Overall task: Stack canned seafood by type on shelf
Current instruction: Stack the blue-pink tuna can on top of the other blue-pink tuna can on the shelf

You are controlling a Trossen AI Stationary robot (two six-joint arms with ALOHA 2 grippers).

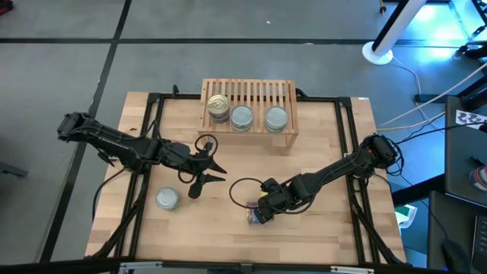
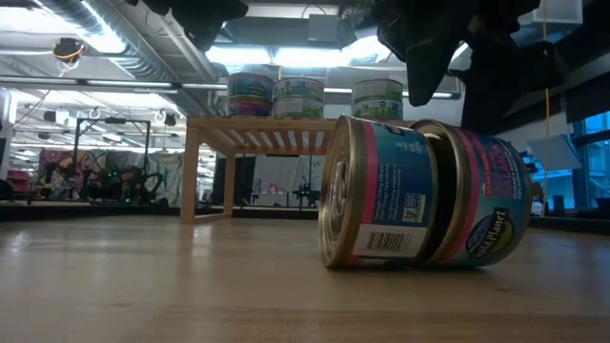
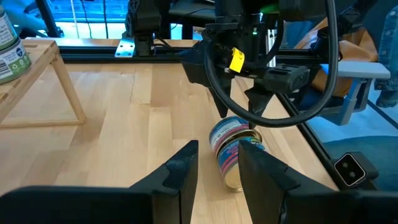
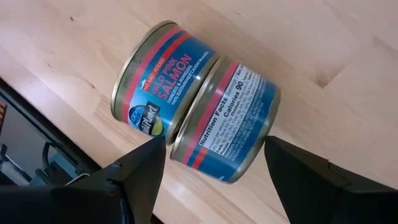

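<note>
Two blue-red salmon tins (image 4: 196, 118) lay on their sides end to end on the table (image 1: 319, 228), right gripper (image 1: 262, 211) poised directly above them with fingers spread wide, labels read "SALMON", "Nutrition Facts", "Calories 90", left gripper (image 1: 207, 169) idle nearby, part-open.

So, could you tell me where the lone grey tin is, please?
In the high view, the grey tin stands upright on the table's front left, just below the left gripper.

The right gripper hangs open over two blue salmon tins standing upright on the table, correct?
Not quite: the two blue salmon tins lie on their sides, end to end, on the table, as the low view shows. The right gripper does hang open over them.
</note>
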